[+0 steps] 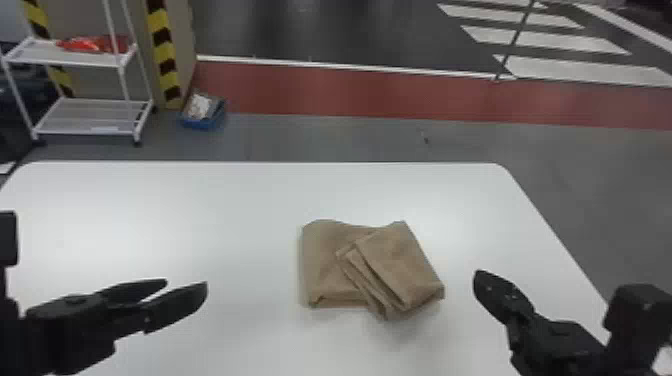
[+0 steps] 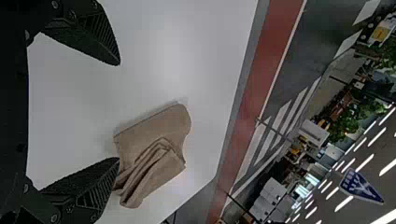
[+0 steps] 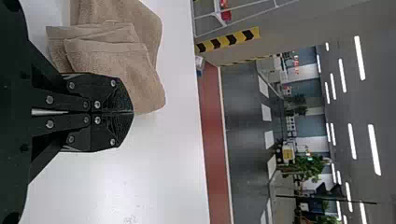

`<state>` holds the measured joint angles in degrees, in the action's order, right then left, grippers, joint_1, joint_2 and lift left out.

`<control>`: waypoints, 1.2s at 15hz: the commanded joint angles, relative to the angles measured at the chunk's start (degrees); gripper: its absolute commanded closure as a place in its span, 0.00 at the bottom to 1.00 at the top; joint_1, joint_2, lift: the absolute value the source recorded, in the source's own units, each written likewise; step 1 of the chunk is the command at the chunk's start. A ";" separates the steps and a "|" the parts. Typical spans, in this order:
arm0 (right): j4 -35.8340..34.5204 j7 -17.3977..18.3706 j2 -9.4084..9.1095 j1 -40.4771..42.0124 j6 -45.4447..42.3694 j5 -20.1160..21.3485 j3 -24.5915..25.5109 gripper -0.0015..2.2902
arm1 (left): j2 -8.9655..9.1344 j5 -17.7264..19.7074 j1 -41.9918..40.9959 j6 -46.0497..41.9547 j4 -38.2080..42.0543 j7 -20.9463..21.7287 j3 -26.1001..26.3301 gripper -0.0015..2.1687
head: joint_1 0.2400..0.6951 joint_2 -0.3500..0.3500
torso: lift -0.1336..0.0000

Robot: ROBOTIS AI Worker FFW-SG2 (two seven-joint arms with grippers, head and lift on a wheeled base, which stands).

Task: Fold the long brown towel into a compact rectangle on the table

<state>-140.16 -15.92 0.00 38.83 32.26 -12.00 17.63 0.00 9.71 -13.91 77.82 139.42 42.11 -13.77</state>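
Air alone in right gripper [image 3: 132, 112], pressed together, and in left gripper [image 2: 119, 111], spread wide, with brown towel [image 1: 325, 260] folded but skewed between them on white table [image 1: 200, 210], seemingly at final tidying, next calling for slanted upper layers [image 1: 400, 255] to be squared over the rest.

No text, label, brand or number is readable.
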 commanded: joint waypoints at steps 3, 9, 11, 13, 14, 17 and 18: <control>0.50 1.94 -0.05 1.86 -2.41 1.19 -1.72 0.85 | 0.15 -4.43 -3.05 -21.26 -4.16 -0.45 9.38 0.10 | 1.00 0.18 | 0.07; 2.61 1.06 -0.05 2.65 1.46 -10.59 4.08 0.85 | 0.15 -25.79 -0.51 -28.82 -10.84 -4.23 22.47 0.99 | 1.00 0.03 | 0.07; 0.32 -1.40 -0.05 5.46 -0.83 -11.64 5.84 0.85 | 0.15 -27.99 3.98 -26.18 -12.77 -4.49 24.85 0.99 | 1.00 0.04 | 0.07; 0.85 -1.57 -0.05 5.02 -1.18 -10.32 4.96 0.85 | 0.15 -25.79 12.24 -24.77 -20.77 -4.84 24.76 0.99 | 1.00 0.03 | 0.07; 0.94 -1.31 -0.05 5.11 -0.30 -9.45 4.61 0.85 | 0.15 -23.95 15.84 -24.95 -24.72 -5.55 24.85 0.99 | 1.00 0.03 | 0.07; 1.99 -1.22 -0.05 6.61 -0.48 -7.42 3.91 0.85 | 0.15 -17.97 26.48 -26.88 -38.35 -5.02 25.02 0.99 | 1.00 0.04 | 0.07; 2.17 -0.52 -0.05 6.61 -0.65 -6.72 3.03 0.85 | 0.15 -17.97 29.20 -30.05 -43.27 -4.23 25.99 0.99 | 1.00 0.03 | 0.07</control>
<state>-138.51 -16.83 0.00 45.26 31.93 -19.55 21.56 0.00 -9.43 10.63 51.21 103.63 37.36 11.26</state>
